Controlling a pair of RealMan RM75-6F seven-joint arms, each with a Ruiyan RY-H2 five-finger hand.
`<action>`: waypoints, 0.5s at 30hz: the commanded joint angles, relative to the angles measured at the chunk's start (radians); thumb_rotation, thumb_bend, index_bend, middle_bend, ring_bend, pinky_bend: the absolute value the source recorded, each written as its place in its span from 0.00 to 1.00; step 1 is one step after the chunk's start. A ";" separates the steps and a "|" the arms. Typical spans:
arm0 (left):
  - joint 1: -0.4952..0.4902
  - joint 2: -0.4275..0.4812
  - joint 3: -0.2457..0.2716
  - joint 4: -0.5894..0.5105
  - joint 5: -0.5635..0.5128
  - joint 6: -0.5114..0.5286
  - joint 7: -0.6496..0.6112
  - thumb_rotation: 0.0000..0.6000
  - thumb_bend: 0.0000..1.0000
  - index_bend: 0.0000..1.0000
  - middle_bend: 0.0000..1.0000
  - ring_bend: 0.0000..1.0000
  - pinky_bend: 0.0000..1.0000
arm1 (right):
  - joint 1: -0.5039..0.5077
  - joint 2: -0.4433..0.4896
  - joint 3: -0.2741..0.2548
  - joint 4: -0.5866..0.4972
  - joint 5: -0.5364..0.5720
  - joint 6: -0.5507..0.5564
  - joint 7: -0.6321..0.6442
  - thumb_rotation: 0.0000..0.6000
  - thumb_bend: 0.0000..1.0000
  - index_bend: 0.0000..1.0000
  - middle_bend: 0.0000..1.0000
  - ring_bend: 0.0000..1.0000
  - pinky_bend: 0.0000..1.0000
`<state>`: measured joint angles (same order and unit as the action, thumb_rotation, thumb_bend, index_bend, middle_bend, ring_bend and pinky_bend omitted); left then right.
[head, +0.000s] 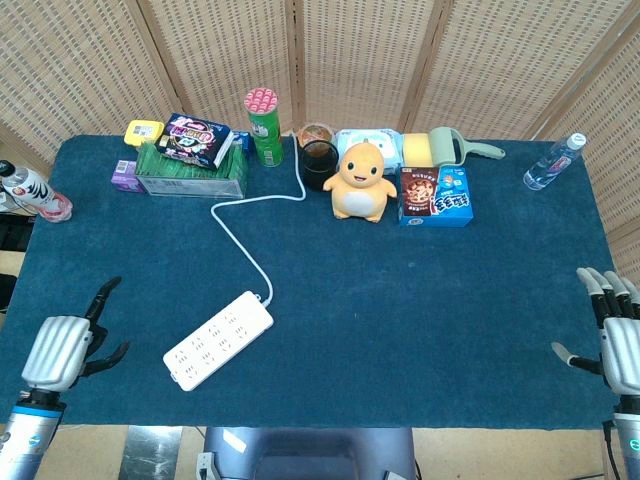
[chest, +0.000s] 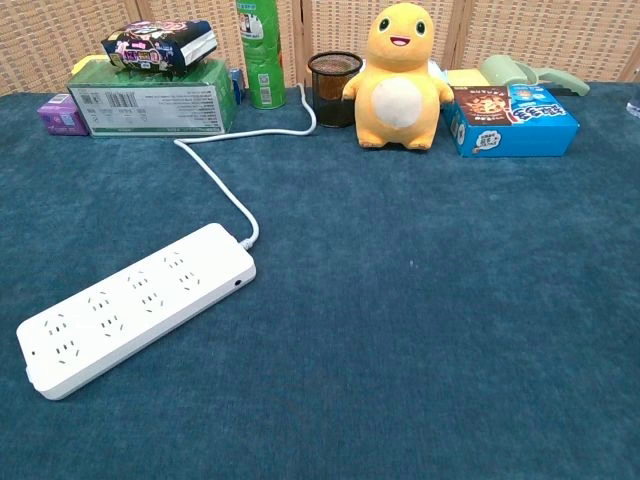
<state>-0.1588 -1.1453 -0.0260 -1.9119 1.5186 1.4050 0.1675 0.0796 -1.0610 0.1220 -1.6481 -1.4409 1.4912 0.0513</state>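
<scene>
The left robot hand (head: 62, 348) hovers over the near left edge of the blue surface (head: 430, 300), index finger and thumb out, the other fingers curled under, and empty, just left of the white power strip (head: 218, 339), which is the thing nearest to it and not touched. The one power strip lies flat in the near left part of the surface; in the head view its long axis runs diagonally from near left to far right, socket face up. Its white cord (head: 240, 240) leaves the far right end and curves back toward the row of things at the far edge. The right robot hand (head: 612, 335) is at the near right edge, fingers extended and apart, holding nothing. In the back row stand one orange plush toy (head: 360, 181), one blue snack box (head: 435, 195), one dark cup (head: 319, 165), one green tube can (head: 264, 127) and one green carton (head: 190, 172); one clear bottle (head: 552, 161) lies at the far right.
</scene>
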 joint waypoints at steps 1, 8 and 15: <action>-0.041 -0.063 -0.015 -0.037 -0.038 -0.056 0.095 1.00 0.62 0.03 1.00 1.00 1.00 | 0.001 -0.001 0.001 0.002 0.004 -0.003 0.002 1.00 0.00 0.06 0.09 0.07 0.00; -0.079 -0.157 -0.023 -0.029 -0.108 -0.116 0.196 1.00 0.66 0.17 1.00 1.00 1.00 | 0.002 0.001 0.004 0.008 0.014 -0.011 0.014 1.00 0.00 0.06 0.09 0.07 0.00; -0.113 -0.252 -0.014 0.002 -0.178 -0.172 0.295 1.00 0.66 0.29 1.00 1.00 1.00 | 0.007 0.000 0.005 0.015 0.023 -0.025 0.019 1.00 0.00 0.06 0.09 0.07 0.00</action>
<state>-0.2606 -1.3774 -0.0427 -1.9204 1.3600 1.2492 0.4428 0.0859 -1.0609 0.1265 -1.6342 -1.4182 1.4671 0.0704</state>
